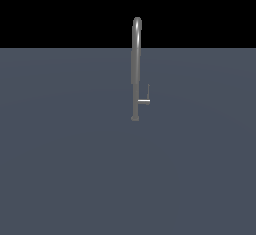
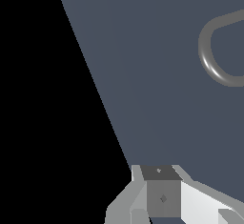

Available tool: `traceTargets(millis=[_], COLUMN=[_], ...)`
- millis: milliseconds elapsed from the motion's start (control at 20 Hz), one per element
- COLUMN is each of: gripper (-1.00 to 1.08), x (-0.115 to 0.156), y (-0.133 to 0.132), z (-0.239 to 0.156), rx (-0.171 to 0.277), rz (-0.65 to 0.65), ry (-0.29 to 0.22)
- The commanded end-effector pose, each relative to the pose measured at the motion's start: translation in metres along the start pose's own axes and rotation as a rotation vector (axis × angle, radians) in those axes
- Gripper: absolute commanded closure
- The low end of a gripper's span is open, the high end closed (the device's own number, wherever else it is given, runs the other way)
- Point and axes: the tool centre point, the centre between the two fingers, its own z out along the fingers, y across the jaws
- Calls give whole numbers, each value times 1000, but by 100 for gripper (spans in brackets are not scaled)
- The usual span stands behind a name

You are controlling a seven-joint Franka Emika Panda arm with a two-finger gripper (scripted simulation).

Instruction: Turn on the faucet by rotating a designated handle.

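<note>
The faucet (image 1: 135, 69) is a tall slender grey gooseneck pipe that stands upright on a small round base in the middle of the exterior view. The handle (image 1: 145, 100) is a small L-shaped lever low on the pipe. It sticks out toward the exterior view's right and has a thin upright pin at its end. The arm and gripper do not show in the exterior view. In the wrist view the faucet's arched top (image 2: 208, 61) shows, with the gripper (image 2: 162, 189) well apart from it. Only grey and white finger parts show, and the gap between them is unclear. The handle is out of the wrist view.
A flat blue-grey surface (image 1: 60, 154) spreads around the faucet base. A black background lies beyond its far edge. The same surface shows in the wrist view (image 2: 143, 75), with black to one side.
</note>
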Motion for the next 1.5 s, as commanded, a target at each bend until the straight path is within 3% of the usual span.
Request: traceTargets(millis=[0,350,700,1050,1450], gripper=[108,108,108,108,108], x=[24,94,162,223,277], y=[10,45,92,150,221], z=[0,13,41,82,133], rx=[40,119,163,170,139], rz=[64,262,474,692,926], ry=[-26,-93,-148,-185,-196])
